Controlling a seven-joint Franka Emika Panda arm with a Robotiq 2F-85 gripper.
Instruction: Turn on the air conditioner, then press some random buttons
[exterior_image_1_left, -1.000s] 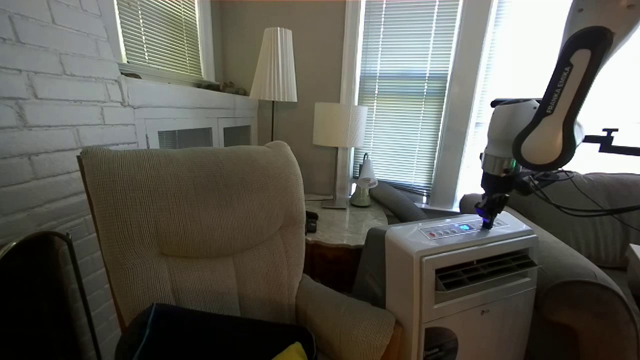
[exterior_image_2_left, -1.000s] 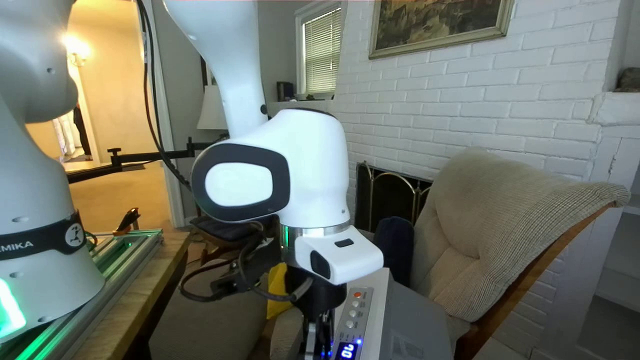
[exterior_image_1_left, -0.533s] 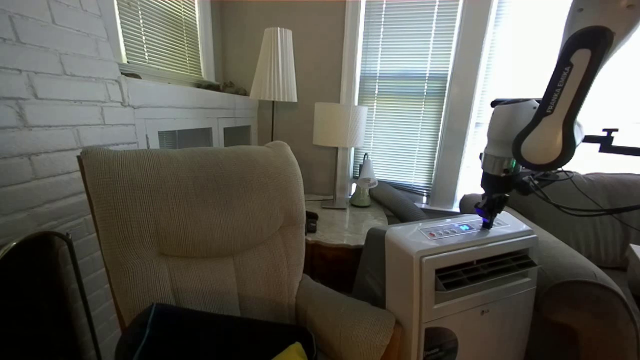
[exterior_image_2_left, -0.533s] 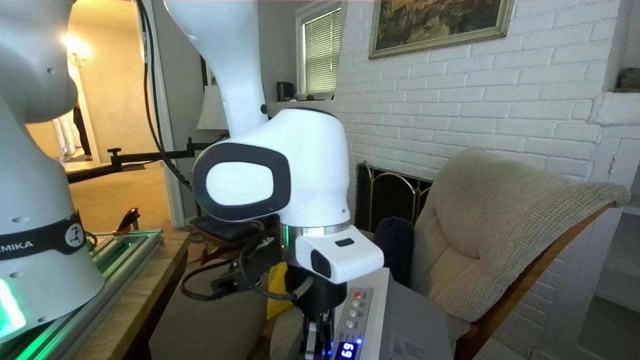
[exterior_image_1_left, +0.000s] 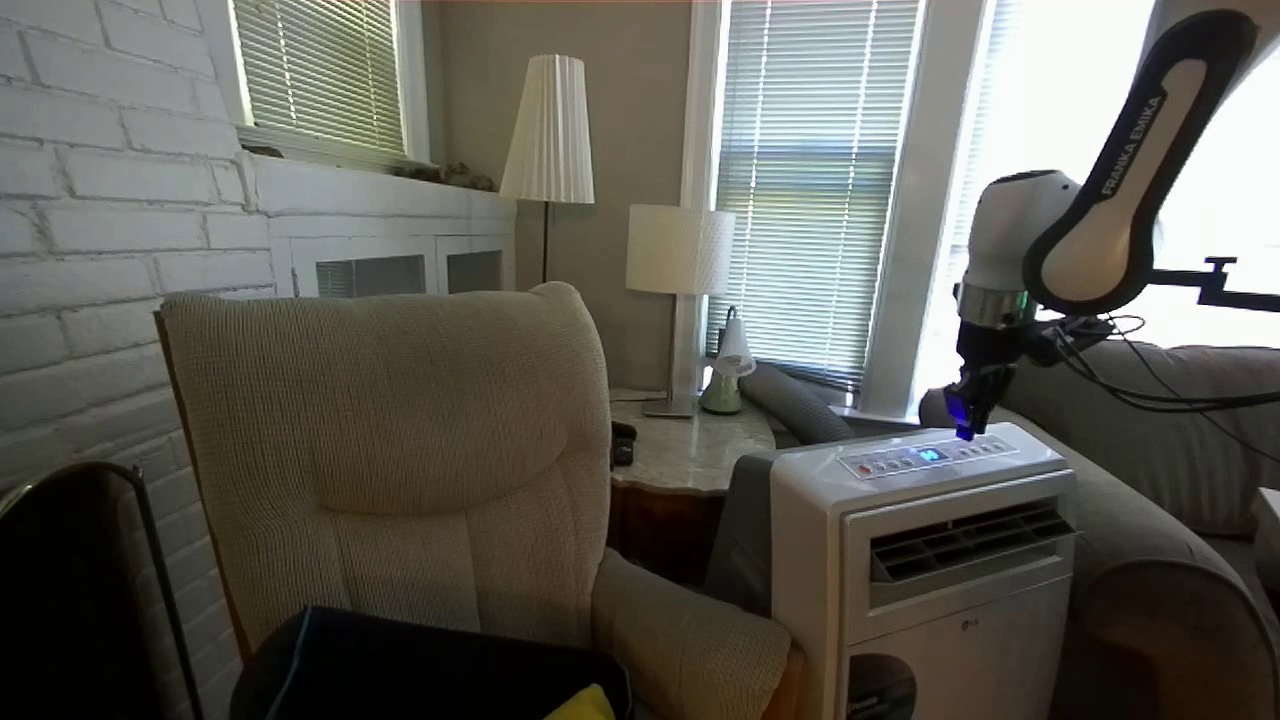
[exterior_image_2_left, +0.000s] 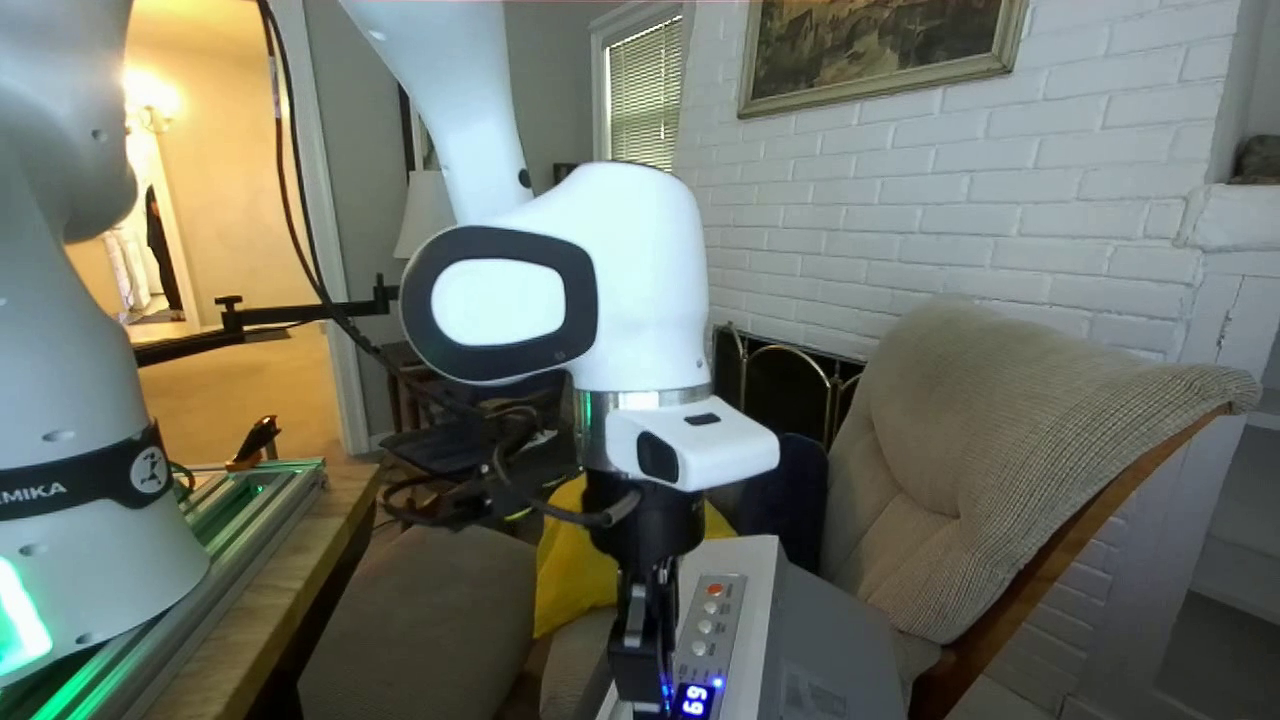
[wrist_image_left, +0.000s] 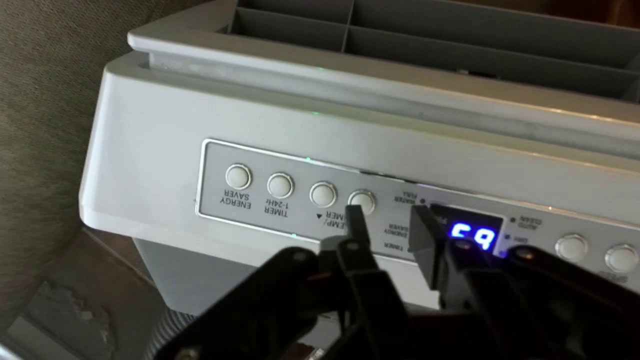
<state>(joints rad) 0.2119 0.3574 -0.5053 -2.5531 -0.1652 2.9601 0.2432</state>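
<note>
Wrist cam's the one w/ readable labels (wrist_image_left: 236, 199), ENERGY SAVER, TIMER 1-24Hr, upside down by the white buttons (wrist_image_left: 323, 194); red button (exterior_image_2_left: 715, 590) shows in both exterior views only. AC (exterior_image_1_left: 945, 620), in an exterior view: just beside the armchair (exterior_image_1_left: 400, 430), sofa (exterior_image_1_left: 1140, 540) on the other side, slatted vent (exterior_image_1_left: 970, 540) on its front. Farther back, side table (exterior_image_1_left: 700, 460) carries a lamp (exterior_image_1_left: 680, 250) plus a smaller lamp (exterior_image_1_left: 732, 365), green base. Gripper (wrist_image_left: 389, 220) hangs just over the buttons, fingers (wrist_image_left: 357, 227) apart w/ a clear gap btwn, one tip part-hiding a button, and it's up vs half a sec ago, arm (exterior_image_2_left: 640, 270) higher in both exterior views! Display (exterior_image_2_left: 693, 700) glows blue: 69, same as half a sec ago, down from 70 a full sec ago.
</note>
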